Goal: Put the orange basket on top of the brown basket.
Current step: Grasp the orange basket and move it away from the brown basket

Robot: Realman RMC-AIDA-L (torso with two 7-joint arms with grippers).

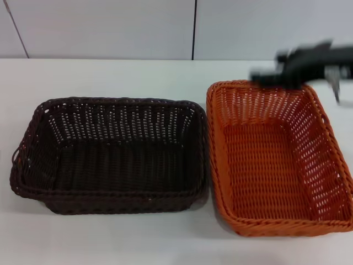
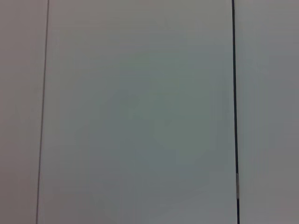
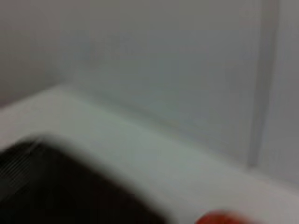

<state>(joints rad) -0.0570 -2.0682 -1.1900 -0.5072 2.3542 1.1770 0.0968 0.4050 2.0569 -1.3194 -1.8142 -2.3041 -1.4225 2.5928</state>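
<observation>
The orange basket (image 1: 276, 160) sits upright on the white table at the right. The brown basket (image 1: 113, 154) sits upright right beside it at the left, their rims almost touching. My right gripper (image 1: 270, 77) is a blurred dark shape over the orange basket's far rim, near its far right corner. The right wrist view shows a blurred corner of the brown basket (image 3: 51, 186) and a sliver of the orange basket (image 3: 219, 218). My left gripper is out of view; its wrist view shows only a pale panelled wall.
The white table (image 1: 110, 77) reaches back to a pale panelled wall (image 1: 110, 27) with dark seams. Bare table lies behind and in front of both baskets.
</observation>
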